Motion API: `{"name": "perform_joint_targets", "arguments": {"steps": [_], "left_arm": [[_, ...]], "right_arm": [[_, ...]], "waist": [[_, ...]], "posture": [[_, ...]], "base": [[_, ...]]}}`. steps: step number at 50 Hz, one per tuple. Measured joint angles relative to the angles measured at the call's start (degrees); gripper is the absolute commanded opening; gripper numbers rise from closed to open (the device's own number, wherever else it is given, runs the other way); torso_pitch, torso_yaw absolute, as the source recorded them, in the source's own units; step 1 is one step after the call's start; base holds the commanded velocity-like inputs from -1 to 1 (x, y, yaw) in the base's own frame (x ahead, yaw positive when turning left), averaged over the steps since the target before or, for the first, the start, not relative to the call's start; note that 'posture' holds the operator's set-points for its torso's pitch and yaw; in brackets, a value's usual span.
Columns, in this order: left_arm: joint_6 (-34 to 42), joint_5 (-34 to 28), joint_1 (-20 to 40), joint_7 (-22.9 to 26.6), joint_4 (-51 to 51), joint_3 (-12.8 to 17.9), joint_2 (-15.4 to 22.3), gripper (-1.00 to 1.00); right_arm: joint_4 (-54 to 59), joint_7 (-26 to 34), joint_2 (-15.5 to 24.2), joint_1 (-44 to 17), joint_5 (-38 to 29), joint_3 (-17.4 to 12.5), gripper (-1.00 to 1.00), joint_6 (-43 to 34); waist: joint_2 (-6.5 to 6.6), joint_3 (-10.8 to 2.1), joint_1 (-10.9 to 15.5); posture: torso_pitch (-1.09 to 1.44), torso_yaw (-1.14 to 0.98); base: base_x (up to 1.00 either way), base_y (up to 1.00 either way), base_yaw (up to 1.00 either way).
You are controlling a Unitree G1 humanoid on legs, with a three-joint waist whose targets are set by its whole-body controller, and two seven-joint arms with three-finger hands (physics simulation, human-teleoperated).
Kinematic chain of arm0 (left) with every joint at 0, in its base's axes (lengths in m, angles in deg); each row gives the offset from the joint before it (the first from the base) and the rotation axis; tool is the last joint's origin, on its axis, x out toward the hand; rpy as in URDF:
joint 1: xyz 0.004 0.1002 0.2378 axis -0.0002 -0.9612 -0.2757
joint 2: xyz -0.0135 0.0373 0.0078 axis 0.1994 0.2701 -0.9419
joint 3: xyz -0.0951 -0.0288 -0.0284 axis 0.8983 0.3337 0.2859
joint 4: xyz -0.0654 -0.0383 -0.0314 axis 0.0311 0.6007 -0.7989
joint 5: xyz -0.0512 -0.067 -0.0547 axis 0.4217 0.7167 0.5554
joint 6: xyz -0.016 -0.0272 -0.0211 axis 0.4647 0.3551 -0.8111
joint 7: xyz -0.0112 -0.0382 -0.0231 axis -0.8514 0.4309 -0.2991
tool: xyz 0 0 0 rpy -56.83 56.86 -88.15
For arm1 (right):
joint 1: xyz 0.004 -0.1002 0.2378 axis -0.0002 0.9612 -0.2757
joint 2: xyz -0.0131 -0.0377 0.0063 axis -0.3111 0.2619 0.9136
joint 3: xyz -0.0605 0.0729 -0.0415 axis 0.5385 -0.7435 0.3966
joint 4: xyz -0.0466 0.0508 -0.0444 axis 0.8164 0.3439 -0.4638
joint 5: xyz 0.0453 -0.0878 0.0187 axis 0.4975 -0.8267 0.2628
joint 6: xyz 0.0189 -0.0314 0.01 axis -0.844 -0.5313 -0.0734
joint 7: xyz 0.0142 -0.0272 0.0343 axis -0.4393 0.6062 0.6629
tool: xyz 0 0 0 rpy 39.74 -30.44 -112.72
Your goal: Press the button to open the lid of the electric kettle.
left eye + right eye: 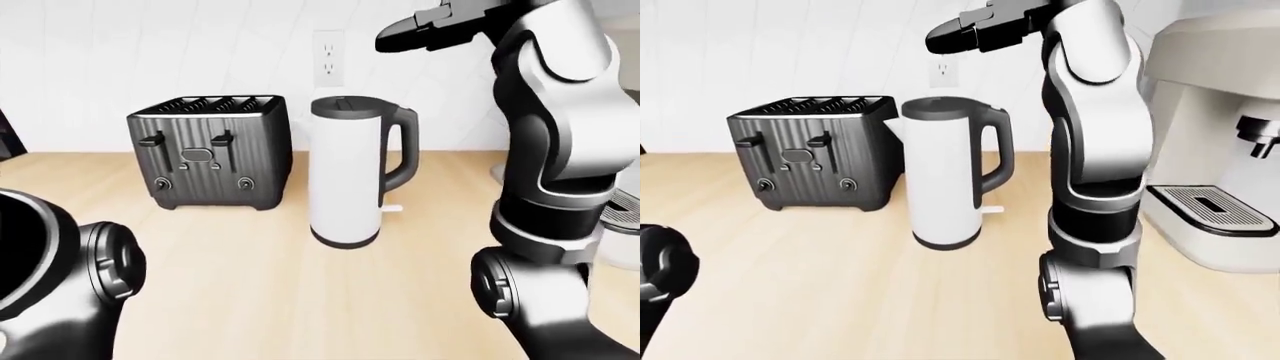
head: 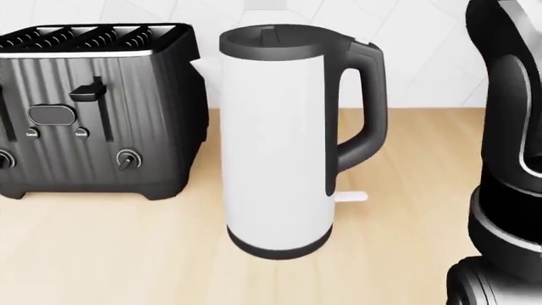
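The white electric kettle [image 1: 345, 176] stands upright on the wooden counter, with its black lid [image 1: 343, 106] down and its black handle [image 1: 400, 150] on the right. It fills the middle of the head view [image 2: 275, 140]. My right hand [image 1: 975, 30] is raised high above the kettle and slightly to its right, clear of it. Its dark fingers [image 1: 410, 34] reach out to the left and hold nothing. Only the elbow of my left arm [image 1: 70, 262] shows at the bottom left; its hand is out of view.
A black four-slot toaster [image 1: 210, 150] stands close to the kettle's left. A cream coffee machine [image 1: 1220, 150] stands at the right of the right-eye view. A wall socket [image 1: 328, 56] sits behind the kettle. My right forearm [image 1: 1095, 150] stands upright to the kettle's right.
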Motion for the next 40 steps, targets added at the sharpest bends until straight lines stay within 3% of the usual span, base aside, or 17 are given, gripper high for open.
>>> {"name": "perform_joint_targets", "arguments": {"steps": [18, 26, 40], "left_arm": [[0.92, -1.57, 0.38, 1.10, -0.50, 0.45, -0.77, 1.00], [1.04, -1.92, 0.16, 1.26, -0.59, 0.29, -1.14, 1.00], [0.92, -2.22, -0.15, 1.56, -0.62, 0.52, -1.00, 1.00]], "right_arm": [[19.36, 1.59, 4.63, -3.00, -4.11, -1.72, 1.00, 9.30], [26.08, 1.93, 4.71, -3.10, -5.23, -1.04, 1.00, 12.83], [46.06, 2.13, 4.18, -8.65, -8.94, -0.20, 1.00, 20.55]], "waist": [[0.10, -0.22, -0.30], [0.17, -0.20, -0.36], [0.48, -0.17, -0.33]], "posture": [[-0.57, 0.00], [-0.57, 0.00], [-0.57, 0.00]], "base": [[0.00, 0.00, 0.00], [0.00, 0.00, 0.00], [0.00, 0.00, 0.00]]}}
